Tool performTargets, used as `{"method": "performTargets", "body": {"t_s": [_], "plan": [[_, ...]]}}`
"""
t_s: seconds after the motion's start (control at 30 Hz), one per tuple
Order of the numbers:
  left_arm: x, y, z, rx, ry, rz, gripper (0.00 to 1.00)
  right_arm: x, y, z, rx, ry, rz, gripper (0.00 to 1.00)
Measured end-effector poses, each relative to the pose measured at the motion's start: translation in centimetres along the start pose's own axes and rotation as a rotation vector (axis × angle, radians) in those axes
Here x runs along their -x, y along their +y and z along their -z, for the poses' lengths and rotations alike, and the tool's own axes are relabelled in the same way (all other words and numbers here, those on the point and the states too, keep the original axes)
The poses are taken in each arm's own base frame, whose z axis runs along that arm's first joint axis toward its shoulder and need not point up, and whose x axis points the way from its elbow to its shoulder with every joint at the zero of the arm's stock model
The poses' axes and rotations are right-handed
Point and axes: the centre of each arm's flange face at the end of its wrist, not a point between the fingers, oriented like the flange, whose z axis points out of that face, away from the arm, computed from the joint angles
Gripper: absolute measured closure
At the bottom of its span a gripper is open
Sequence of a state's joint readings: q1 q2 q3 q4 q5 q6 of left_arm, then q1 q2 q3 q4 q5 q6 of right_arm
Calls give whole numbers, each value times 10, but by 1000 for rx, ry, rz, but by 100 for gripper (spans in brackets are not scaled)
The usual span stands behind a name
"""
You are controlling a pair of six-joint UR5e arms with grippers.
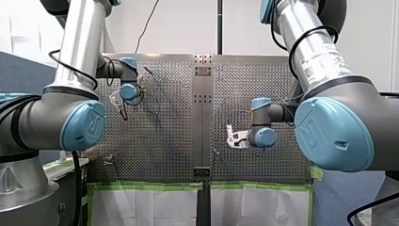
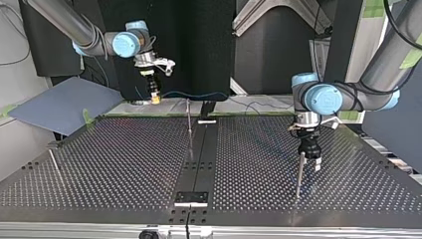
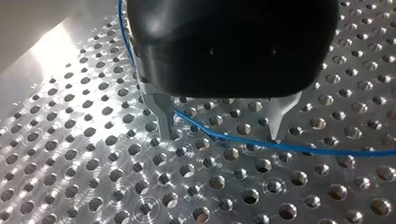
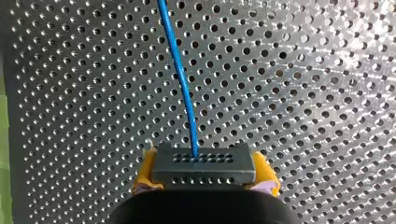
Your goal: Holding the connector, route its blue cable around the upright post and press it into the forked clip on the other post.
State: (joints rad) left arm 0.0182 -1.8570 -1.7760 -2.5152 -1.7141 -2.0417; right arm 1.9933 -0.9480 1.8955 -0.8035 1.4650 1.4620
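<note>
Perforated metal table, shiny, with countersunk holes and a dark strip down its middle. Dark panels stand behind it in the top view.

My right gripper points down near the table's far edge in the top view. Its yellow pads are clamped on the dark grey, holed connector.

My left gripper hangs vertical just beside a thin upright post, metal fingers spread wide.

Blue cable leaves the connector over the plate and lies across between the left fingertips.
</note>
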Motion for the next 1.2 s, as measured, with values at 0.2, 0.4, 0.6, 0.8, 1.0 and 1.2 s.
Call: {"method": "performTargets", "body": {"t_s": [0.2,0.4,0.6,0.8,1.0,1.2], "plan": [[0,0,0,0,1,0,0,15,2,2,3,-17,0,100],[0,0,0,1,2,0,0,40,7,3,20,-54,-4,100],[0,0,0,4,0,0,0,56,14,4,40,-70,-10,100],[0,0,1,7,3,-1,0,64,20,3,52,-77,-17,100],[-4,0,6,31,34,-10,0,66,24,3,59,-79,-20,100],[-4,-7,18,69,58,-19,0,66,24,3,60,-79,-20,100]]}}
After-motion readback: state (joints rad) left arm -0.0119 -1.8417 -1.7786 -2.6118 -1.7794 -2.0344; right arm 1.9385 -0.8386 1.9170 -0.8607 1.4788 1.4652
